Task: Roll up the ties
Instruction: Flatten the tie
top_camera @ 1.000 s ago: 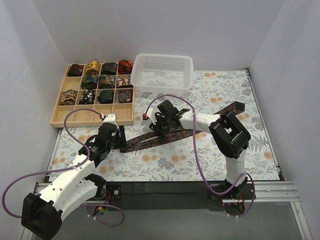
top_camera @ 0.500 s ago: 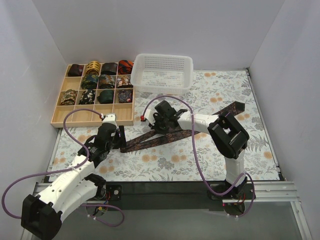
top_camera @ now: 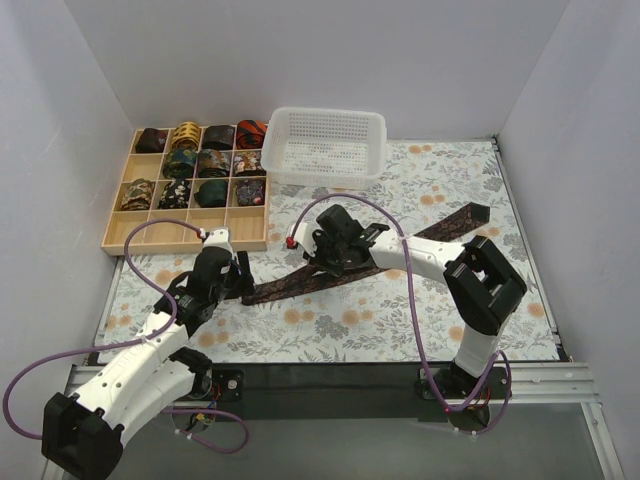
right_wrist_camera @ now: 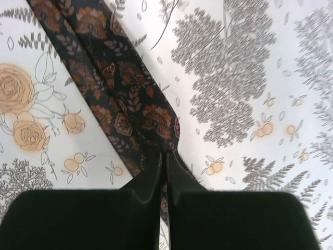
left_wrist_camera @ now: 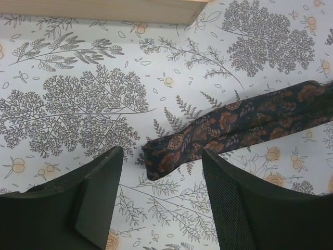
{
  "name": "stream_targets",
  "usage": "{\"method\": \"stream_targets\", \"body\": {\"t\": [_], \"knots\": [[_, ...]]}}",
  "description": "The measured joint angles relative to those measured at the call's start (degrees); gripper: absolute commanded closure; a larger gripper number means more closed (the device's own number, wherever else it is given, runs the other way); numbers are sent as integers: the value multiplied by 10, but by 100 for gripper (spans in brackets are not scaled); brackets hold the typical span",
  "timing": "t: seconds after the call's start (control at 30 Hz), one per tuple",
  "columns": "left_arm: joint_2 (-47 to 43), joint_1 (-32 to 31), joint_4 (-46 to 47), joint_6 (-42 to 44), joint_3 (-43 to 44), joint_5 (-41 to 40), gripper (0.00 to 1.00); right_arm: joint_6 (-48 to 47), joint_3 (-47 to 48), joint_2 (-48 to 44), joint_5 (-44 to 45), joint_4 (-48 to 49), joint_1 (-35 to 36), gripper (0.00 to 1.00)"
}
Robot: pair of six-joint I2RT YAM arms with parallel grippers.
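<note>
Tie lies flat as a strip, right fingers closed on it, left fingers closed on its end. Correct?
No. The left fingers are open, standing either side of the end of the tie without gripping it; the left wrist view shows this. The rest holds: flat strip, right fingers closed on it.
</note>
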Motion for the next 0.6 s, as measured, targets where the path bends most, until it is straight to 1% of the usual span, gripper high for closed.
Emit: {"method": "stream_targets", "body": {"t": [0.27, 0.43, 0.6], "knots": [[5, 0, 4, -20, -13, 16, 48, 13, -47, -3, 8, 1, 7, 94], [13, 0, 6, -24, -18, 31, 50, 14, -63, -3, 49, 4, 8, 95], [18, 0, 12, -26, -18, 43, 55, 14, -68, -9, 82, 7, 8, 96]]}}
